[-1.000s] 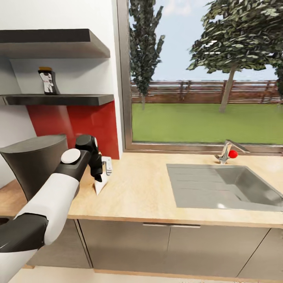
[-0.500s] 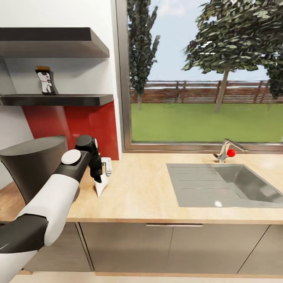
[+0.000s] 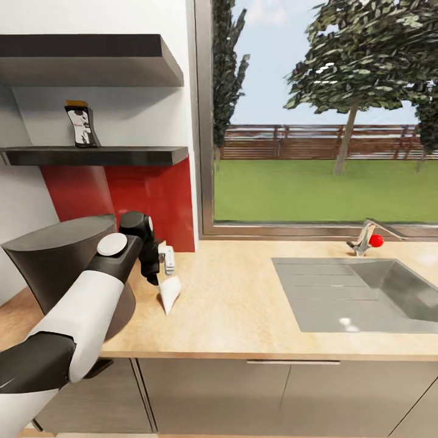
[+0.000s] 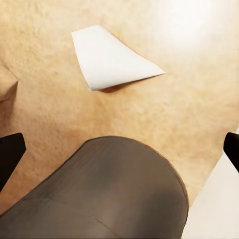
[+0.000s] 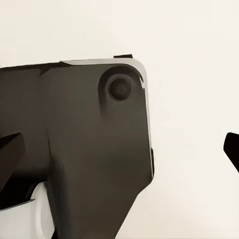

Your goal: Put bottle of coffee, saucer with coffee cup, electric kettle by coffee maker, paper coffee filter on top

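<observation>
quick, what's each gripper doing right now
Left gripper: open, holding nothing, above the paper filter on the countertop.
Right gripper: open, holding nothing.

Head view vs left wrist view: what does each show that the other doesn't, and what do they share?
Head view alone: the bottle of coffee upright on the kitchen shelf, the sink, the tap, the window, the left arm.

Left wrist view alone: both fingertips of the left gripper, spread wide with nothing between.

Both: the paper coffee filter lying on the countertop, beside the coffee maker.
</observation>
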Tool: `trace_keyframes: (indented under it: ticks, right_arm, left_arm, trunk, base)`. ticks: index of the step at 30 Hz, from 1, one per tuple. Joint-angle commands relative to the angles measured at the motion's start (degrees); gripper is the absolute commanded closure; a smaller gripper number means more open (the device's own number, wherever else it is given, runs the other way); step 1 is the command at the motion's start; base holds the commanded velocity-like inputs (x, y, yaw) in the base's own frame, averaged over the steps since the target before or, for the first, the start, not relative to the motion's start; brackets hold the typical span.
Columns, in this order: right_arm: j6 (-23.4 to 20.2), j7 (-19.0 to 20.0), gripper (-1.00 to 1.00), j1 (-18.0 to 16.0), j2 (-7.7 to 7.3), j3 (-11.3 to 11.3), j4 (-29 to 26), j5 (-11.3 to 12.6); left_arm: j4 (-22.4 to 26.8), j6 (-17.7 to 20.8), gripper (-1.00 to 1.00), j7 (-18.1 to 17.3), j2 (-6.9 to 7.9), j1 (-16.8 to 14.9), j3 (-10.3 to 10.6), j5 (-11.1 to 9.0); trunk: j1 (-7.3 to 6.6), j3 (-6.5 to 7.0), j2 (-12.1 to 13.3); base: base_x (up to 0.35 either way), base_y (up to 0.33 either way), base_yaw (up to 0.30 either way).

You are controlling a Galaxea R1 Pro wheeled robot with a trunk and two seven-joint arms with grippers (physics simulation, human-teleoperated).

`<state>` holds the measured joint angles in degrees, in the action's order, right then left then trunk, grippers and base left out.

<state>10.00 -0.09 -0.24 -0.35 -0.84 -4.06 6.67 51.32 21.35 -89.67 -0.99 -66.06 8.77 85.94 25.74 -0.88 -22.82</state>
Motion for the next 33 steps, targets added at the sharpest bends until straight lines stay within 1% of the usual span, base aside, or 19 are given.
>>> trace_keyframes:
  ticks: [1, 11, 19, 29, 33]
  right_arm:
    - [0.2, 0.0, -1.0, 0.0, 0.0, -0.1, 0.0, 0.5]
    - [0.3, 0.0, -1.0, 0.0, 0.0, -0.1, 0.0, 0.5]
    - [0.3, 0.0, -1.0, 0.0, 0.0, -0.1, 0.0, 0.5]
    - [0.3, 0.0, -1.0, 0.0, 0.0, -0.2, 0.0, 0.5]
    - [0.3, 0.0, -1.0, 0.0, 0.0, -0.1, 0.0, 0.5]
  left_arm:
    - [0.0, 0.6, -1.0, -0.3, 0.0, 0.0, 0.1, 0.3]
    - [0.0, 0.6, -1.0, -0.3, -0.2, 0.0, -0.2, 0.3]
    - [-0.1, 0.6, -1.0, -0.3, -0.17, 0.0, -0.3, 0.3]
    - [-0.1, 0.6, -1.0, -0.3, -0.17, 0.1, -0.3, 0.2]
    - [-0.2, 0.7, -1.0, -0.3, -0.23, 0.1, -0.3, 0.1]
  trunk:
    - [0.04, -0.09, -0.1]
    - [0.04, -0.09, -0.1]
    - [0.04, -0.09, -0.1]
    - [0.04, -0.09, -0.1]
    - [0.04, -0.09, -0.1]
  base:
    - [0.065, 0.034, 0.0]
    - [0.036, 0.007, 0.0]
    - [0.255, 0.0, 0.0]
    - [0.065, 0.0, 0.0]
    - [0.244, 0.0, 0.0]
